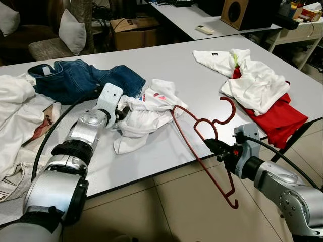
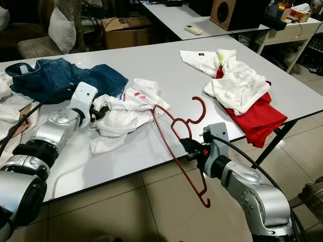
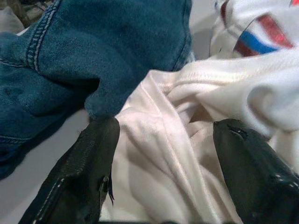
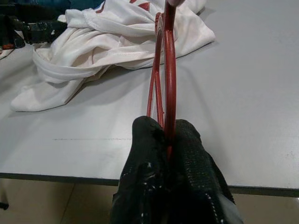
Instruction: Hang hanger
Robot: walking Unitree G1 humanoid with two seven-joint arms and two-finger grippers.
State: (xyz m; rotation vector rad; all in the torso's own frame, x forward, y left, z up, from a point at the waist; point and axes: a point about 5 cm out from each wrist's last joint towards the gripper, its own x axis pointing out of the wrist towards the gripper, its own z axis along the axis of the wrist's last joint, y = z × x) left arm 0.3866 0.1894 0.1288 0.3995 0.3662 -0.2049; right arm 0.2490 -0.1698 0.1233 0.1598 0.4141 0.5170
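Right wrist view: hanger point(image 4: 169, 60) within right tool point(image 4: 169, 140)

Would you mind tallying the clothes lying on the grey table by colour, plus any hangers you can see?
White garments: at least 4, at least two at the left edge, one with a red and blue print in the middle, one at the right
Blue jeans: 1
Red garment: 1
Red hanger: 1
Total: at least 7

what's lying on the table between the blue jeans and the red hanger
A crumpled white t-shirt, seen in both eye views. The open left gripper is at its edge; the right gripper holds the red hanger.
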